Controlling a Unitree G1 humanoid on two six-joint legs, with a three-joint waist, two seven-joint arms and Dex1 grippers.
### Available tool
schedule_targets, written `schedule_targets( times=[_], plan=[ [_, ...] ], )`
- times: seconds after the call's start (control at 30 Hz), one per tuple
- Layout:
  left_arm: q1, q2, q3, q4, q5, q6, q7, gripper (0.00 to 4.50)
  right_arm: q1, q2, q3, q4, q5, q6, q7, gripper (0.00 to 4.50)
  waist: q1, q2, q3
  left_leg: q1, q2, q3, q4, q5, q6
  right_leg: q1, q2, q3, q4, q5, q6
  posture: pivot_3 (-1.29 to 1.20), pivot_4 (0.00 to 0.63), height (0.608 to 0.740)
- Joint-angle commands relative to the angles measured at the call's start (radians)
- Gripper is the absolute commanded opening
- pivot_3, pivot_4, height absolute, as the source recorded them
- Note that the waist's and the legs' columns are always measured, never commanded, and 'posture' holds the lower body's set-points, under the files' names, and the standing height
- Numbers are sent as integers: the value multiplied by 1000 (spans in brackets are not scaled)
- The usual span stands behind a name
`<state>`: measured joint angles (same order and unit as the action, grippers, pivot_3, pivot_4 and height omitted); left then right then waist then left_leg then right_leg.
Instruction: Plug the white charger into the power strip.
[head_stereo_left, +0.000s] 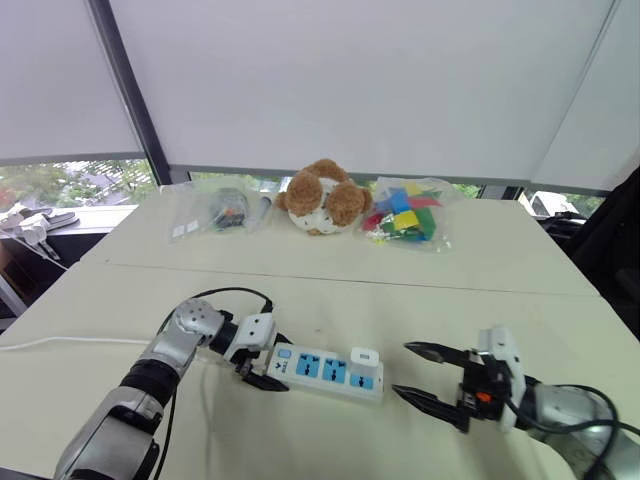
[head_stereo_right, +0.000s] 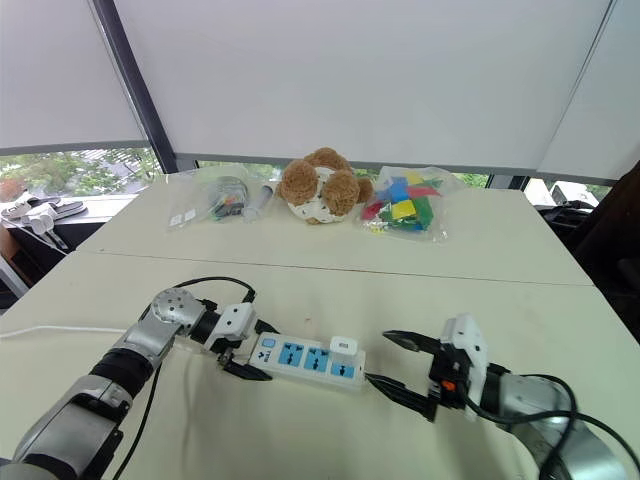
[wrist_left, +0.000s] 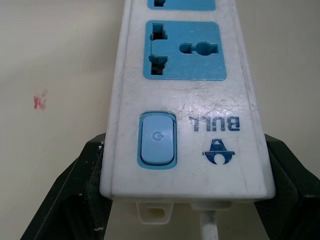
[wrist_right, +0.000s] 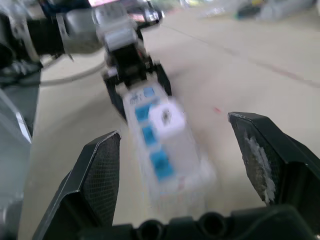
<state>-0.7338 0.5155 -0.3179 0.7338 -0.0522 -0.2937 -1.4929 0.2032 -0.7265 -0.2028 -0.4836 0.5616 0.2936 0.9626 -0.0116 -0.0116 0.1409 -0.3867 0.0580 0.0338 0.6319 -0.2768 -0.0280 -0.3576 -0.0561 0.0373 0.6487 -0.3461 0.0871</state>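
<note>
Your left gripper (head_stereo_left: 266, 366) is squeezing the switch end of the power strip (head_stereo_left: 325, 371). The white charger (head_stereo_left: 364, 357) sits on the strip's other end, just ahead of your right gripper (head_stereo_left: 412, 371), whose fingers are spread wide and hold nothing.

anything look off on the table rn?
Nothing serious. The white charger sits square on the power strip, which lies flat, its switch end in the left gripper. Only a small red mark on the table.
</note>
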Motion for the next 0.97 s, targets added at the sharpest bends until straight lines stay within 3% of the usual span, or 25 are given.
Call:
schedule_targets(
  times=[0.03,0.17,0.27,0.5,0.73,0.87,0.97],
  plan=[
    [-41,13,28,107,67,13,129,3077,46,-30,-99,-64,42,25,-2,3728,0,-2,3,0,0,-1,1,0,0,1,1,0,0,1,1,0,150,739],
    [-61,-3,22,150,56,-3,126,3077,78,-21,-87,-72,23,19,-5,3728,0,-3,5,1,0,-7,3,0,1,1,10,3,0,4,-2,0,150,739],
    [-65,-11,25,160,50,-8,108,4485,81,-11,-67,-68,5,8,-12,3768,-1,-3,6,1,0,-7,3,3,4,0,10,3,0,7,-2,0,150,739],
    [-74,11,85,105,29,16,154,4485,82,-12,-69,-45,-3,-3,-8,3768,3,-5,9,-4,-2,-7,4,3,4,-4,11,4,-1,9,4,0,150,739],
    [113,193,232,-382,-197,423,72,4485,108,-13,-122,-21,40,21,1,3768,-6,-8,23,-8,-3,-7,0,6,0,-10,12,5,1,9,8,0,150,739],
    [322,284,370,-697,-338,733,179,4485,111,-9,-148,11,47,31,-5,3768,-3,-6,25,-8,0,-7,-2,6,-1,-11,11,6,1,8,9,0,150,739],
    [484,309,479,-848,-384,830,280,4485,123,2,-167,14,67,57,-27,3768,-2,-6,27,-9,0,-7,-2,7,-2,-11,9,6,1,8,10,0,150,739]
  ],
)
